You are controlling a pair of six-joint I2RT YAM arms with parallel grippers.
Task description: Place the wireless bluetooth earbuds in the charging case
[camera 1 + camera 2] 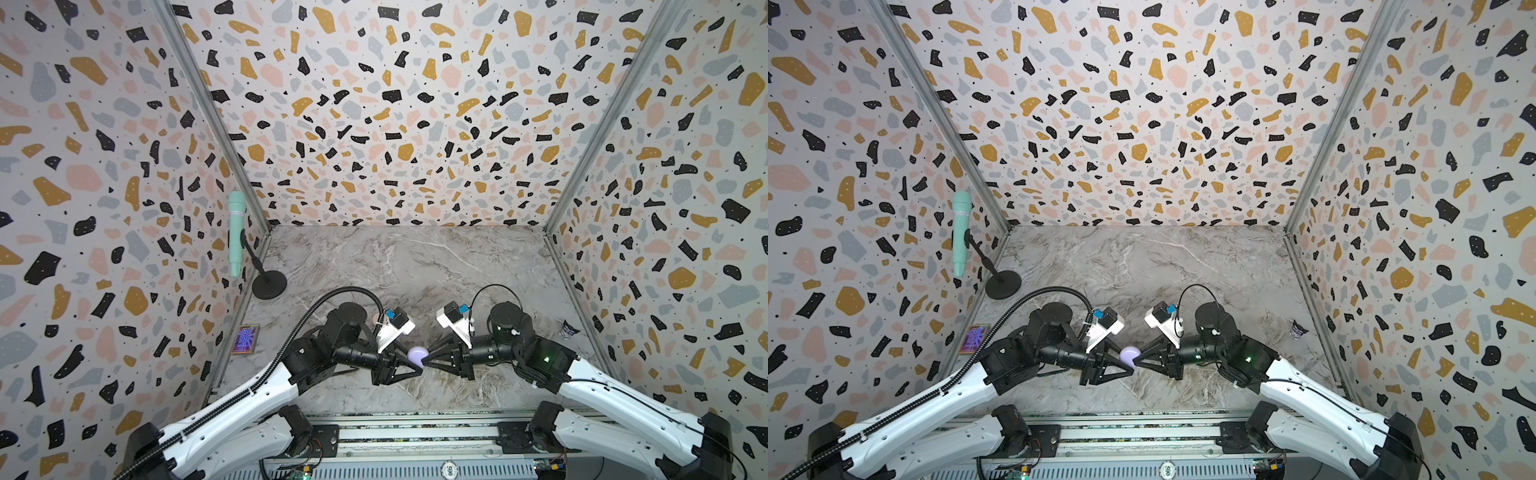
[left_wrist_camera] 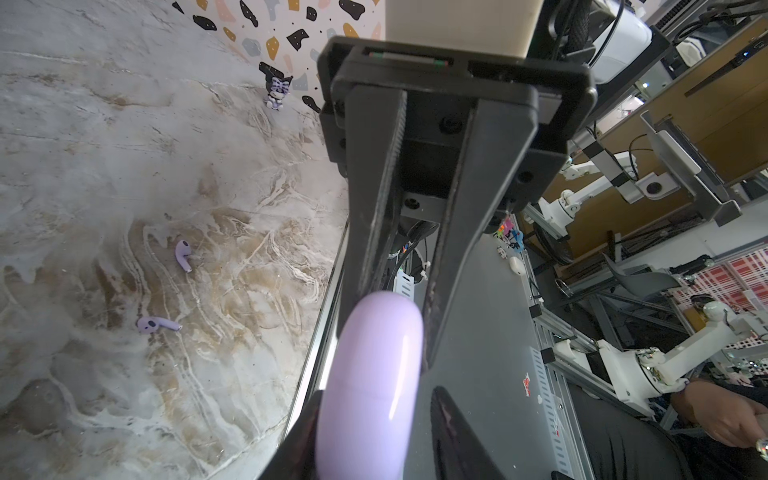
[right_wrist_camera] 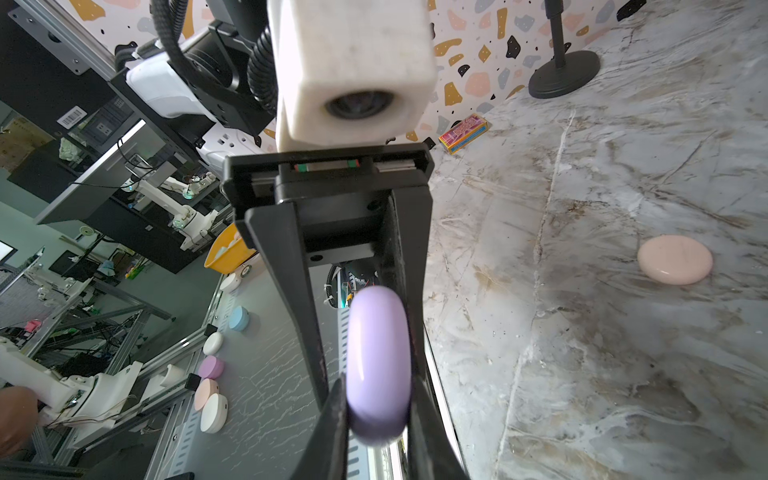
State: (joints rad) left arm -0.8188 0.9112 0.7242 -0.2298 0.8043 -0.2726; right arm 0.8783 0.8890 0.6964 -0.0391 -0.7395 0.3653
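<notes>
Right claw (image 1: 427,361), black w/ two tapered fingers (image 3: 322,453), is clamped on a glossy lavender puck-shaped plastic charging case (image 1: 417,353). In the right wrist view the fingers press both flat faces of the case (image 3: 378,361), which is seen edge-on.

Left claw (image 1: 415,360) meets it head-on from the opp. side & straddles the same case, but loosely. One finger lies against a face; the other finger (image 3: 289,291) stands off w/ a thin gap btw it & the plastic. So this claw is parted, not gripping.

The case (image 1: 1128,353) looks closed. It sits btw the two claw tips, over the front-centre of the grey-beige marble-pattern worktop (image 1: 415,257).

Two tiny lavender plastic earbuds (image 2: 183,254) w/ short stems lie loose on the worktop, outside the case. The second earbud (image 2: 156,324) is near the first, not touching it. Both show only in the left wrist view.

Further out:
- A pale pink round puck-shaped case (image 3: 675,259) lies flat & closed on the worktop, well apart from the claws.
- A small orange-&-pink printed box (image 1: 245,340) sits at the foot of the left wall.
- Behind the box, a mint-green microphone (image 1: 237,232) is on a black round-based stand (image 1: 269,284).
- A small purple-&-black figurine (image 1: 568,329) stands near the right wall.
- Terrazzo-print walls (image 1: 415,124) close in three sides.
</notes>
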